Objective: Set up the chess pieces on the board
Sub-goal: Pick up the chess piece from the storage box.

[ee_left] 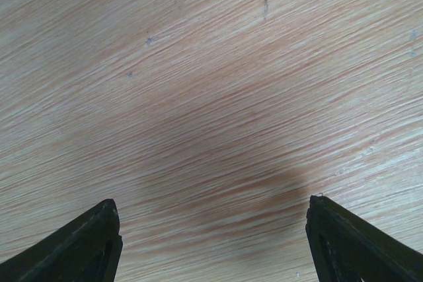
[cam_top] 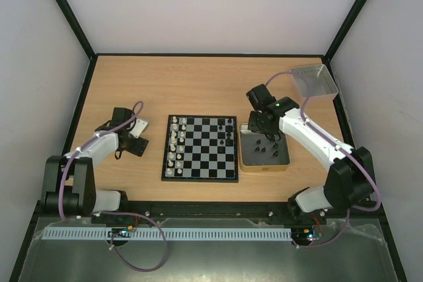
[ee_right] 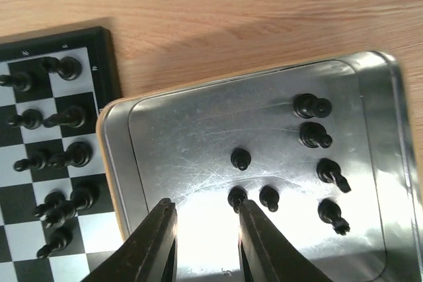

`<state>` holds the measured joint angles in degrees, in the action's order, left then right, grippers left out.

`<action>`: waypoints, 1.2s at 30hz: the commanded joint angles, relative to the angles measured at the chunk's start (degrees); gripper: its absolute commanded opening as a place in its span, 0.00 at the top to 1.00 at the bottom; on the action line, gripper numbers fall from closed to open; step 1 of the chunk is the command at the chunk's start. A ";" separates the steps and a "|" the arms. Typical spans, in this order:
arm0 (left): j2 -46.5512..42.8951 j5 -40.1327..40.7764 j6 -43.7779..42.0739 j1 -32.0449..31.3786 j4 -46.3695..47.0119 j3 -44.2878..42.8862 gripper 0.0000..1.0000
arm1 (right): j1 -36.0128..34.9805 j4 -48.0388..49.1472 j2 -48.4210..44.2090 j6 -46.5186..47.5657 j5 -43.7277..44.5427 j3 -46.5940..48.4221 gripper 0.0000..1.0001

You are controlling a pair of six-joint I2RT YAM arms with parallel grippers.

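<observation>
1. Seven small black chess pieces point(ee_right: 314, 135) stand in the gold-tan rectangular tin point(ee_right: 117, 163). It lies just right of the flat black-and-white checked board point(cam_top: 198, 177), which carries whitish-silver figurines point(cam_top: 173, 143) and more black ones.
2. The right arm point(cam_top: 310, 137) hangs over the tin, its jaws slightly apart and pinching nothing. The nearest black pawn point(ee_right: 236, 197) sits at the tip of one finger point(ee_right: 264, 249), just off the gap's centreline.
3. That pawn appears upright, with its long axis vertical and its head up.
4. The left arm point(cam_top: 99, 146), jaws spread wide over bare wooden tabletop point(cam_top: 198, 84), is well apart from the tin. The right arm is nearer and likely does the picking.
</observation>
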<state>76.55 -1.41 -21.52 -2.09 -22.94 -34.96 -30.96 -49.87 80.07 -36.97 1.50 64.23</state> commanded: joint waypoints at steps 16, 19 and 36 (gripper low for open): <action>-1.80 0.44 -0.01 -1.52 -0.07 1.30 0.23 | 3.71 4.95 11.78 3.23 -8.48 -4.04 0.75; -1.84 0.44 -0.06 -1.52 -0.01 1.28 0.23 | 3.85 4.84 11.77 3.13 -7.88 -3.99 0.75; -1.58 1.01 0.14 -2.70 0.09 1.38 0.23 | 6.97 6.88 11.04 2.60 -6.41 -6.88 0.71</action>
<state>75.66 -1.13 -21.54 -4.25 -22.59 -34.39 -25.12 -44.21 91.42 -34.28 -5.23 59.11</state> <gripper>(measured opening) 0.765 0.285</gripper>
